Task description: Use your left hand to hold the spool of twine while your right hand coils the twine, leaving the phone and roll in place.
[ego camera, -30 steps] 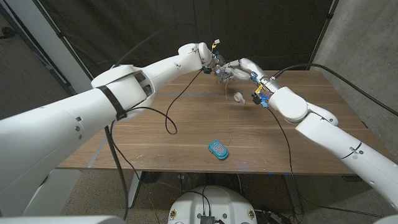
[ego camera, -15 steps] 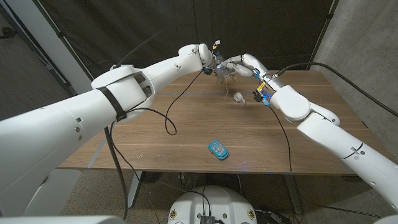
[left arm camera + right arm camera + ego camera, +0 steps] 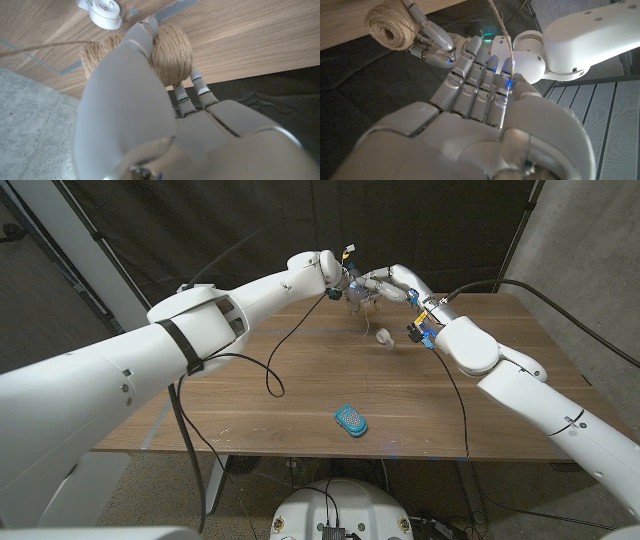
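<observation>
The spool of tan twine [image 3: 357,300] hangs above the far middle of the table, gripped by my left hand [image 3: 343,280]. In the left wrist view the spool [image 3: 171,52] sits at my left hand's [image 3: 125,105] fingertips, and a strand [image 3: 35,48] leads away from it. My right hand [image 3: 388,281] is close beside the spool, fingers curled. In the right wrist view a twine strand [image 3: 501,25] runs down into my right hand's [image 3: 480,90] curled fingers, with the spool [image 3: 390,26] just beyond them. The blue phone [image 3: 351,420] lies near the front middle. The white roll [image 3: 384,337] lies to the left of my right forearm.
A black cable [image 3: 272,370] from my left arm loops onto the wooden table [image 3: 250,410] left of centre. The roll [image 3: 102,10] lies on the table close to the spool. A dark curtain hangs behind the far edge; a concrete wall stands to the right.
My right hand has risen slightly, staying beside the spool. The left hand keeps the spool in about the same place. Phone and roll have not moved.
</observation>
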Available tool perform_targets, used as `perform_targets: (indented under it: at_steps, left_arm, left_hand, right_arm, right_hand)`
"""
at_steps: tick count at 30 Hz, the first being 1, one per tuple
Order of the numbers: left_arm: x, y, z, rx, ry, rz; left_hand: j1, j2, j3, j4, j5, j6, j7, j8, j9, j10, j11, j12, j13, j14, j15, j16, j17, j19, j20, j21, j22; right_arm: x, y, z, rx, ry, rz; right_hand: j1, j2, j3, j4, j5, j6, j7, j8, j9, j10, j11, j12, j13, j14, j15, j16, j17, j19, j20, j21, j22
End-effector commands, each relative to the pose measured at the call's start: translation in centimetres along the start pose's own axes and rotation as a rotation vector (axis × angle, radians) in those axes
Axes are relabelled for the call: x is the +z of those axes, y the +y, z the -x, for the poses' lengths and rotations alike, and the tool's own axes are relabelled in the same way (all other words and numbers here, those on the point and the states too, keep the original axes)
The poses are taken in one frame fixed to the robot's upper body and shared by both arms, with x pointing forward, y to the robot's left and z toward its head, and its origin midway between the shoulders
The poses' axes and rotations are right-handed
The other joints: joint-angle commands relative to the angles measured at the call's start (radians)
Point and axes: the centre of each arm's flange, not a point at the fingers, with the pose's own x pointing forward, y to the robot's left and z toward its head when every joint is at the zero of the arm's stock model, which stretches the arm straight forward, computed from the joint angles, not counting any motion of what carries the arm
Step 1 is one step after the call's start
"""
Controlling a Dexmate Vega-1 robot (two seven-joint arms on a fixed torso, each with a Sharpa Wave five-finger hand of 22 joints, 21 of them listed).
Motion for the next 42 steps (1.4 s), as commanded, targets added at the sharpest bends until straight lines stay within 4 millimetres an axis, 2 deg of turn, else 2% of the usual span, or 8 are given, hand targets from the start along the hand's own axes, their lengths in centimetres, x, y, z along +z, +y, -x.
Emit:
perform_targets:
  at_steps: [1, 11, 15, 26, 42]
  left_arm:
    - [0.1, -1.3, -1.0, -0.010, -0.018, -0.017]
    - [0.4, -1.4, -0.6, 0.000, -0.034, -0.036]
    - [0.4, -1.4, -0.3, 0.007, -0.036, -0.045]
    - [0.1, -1.4, -0.1, 0.008, -0.035, -0.053]
    - [0.4, -2.0, 0.3, -0.002, -0.064, -0.071]
  left_hand:
    - [-0.059, 0.114, 0.000, 0.007, 0.010, 0.105, 0.082, 0.020, 0.049, 0.120, 0.087, 0.006, 0.014, 0.048, 0.015, 0.261, 0.055, -0.008, -0.001, 0.012, 0.000]
    - [-0.056, 0.116, 0.001, 0.007, 0.013, 0.107, 0.080, 0.021, 0.049, 0.120, 0.087, 0.006, 0.015, 0.047, 0.015, 0.264, 0.054, -0.010, -0.001, 0.015, 0.000]
    - [-0.055, 0.115, 0.000, 0.006, 0.013, 0.106, 0.079, 0.020, 0.049, 0.118, 0.084, 0.006, 0.015, 0.046, 0.014, 0.265, 0.053, -0.009, -0.003, 0.017, -0.001]
    - [-0.053, 0.115, 0.000, 0.007, 0.016, 0.105, 0.079, 0.020, 0.050, 0.118, 0.085, 0.005, 0.015, 0.044, 0.015, 0.267, 0.052, -0.011, -0.003, 0.020, -0.002]
    - [-0.052, 0.114, 0.001, 0.007, 0.018, 0.108, 0.077, 0.020, 0.050, 0.120, 0.086, 0.005, 0.013, 0.044, 0.014, 0.267, 0.047, -0.013, -0.004, 0.025, -0.003]
  right_arm:
    - [1.3, -1.6, -1.7, -0.060, -0.058, 0.015]
    - [1.5, -2.0, -2.0, -0.082, -0.070, 0.015]
    - [1.4, -2.0, -2.1, -0.086, -0.068, 0.012]
    - [1.5, -2.1, -2.7, -0.094, -0.070, 0.017]
    - [1.5, -2.3, -3.5, -0.104, -0.072, 0.035]
  right_hand:
    - [0.010, 0.000, 0.008, -0.005, 0.000, 0.015, 0.006, -0.011, 0.005, 0.021, -0.005, -0.010, 0.004, 0.012, -0.118, 0.003, 0.009, 0.009, -0.024, 0.008, 0.002]
    - [0.008, 0.000, 0.007, -0.004, 0.000, 0.016, 0.006, -0.014, 0.006, 0.021, -0.005, -0.013, 0.005, 0.014, -0.115, 0.003, 0.012, 0.009, -0.024, 0.010, 0.003]
    - [0.008, 0.000, 0.006, -0.004, 0.000, 0.015, 0.005, -0.016, 0.006, 0.024, 0.004, -0.013, 0.005, 0.014, -0.115, 0.003, 0.013, 0.007, -0.025, 0.010, 0.003]
    - [0.009, -0.001, 0.006, -0.006, 0.000, 0.017, 0.005, -0.018, 0.006, 0.021, -0.007, -0.019, 0.005, 0.016, -0.115, 0.001, 0.015, 0.008, -0.024, 0.012, 0.003]
    - [0.009, -0.001, 0.006, -0.006, 0.000, 0.019, 0.004, -0.021, 0.007, 0.027, -0.003, -0.020, 0.006, 0.015, -0.115, -0.001, 0.017, 0.007, -0.024, 0.014, 0.003]
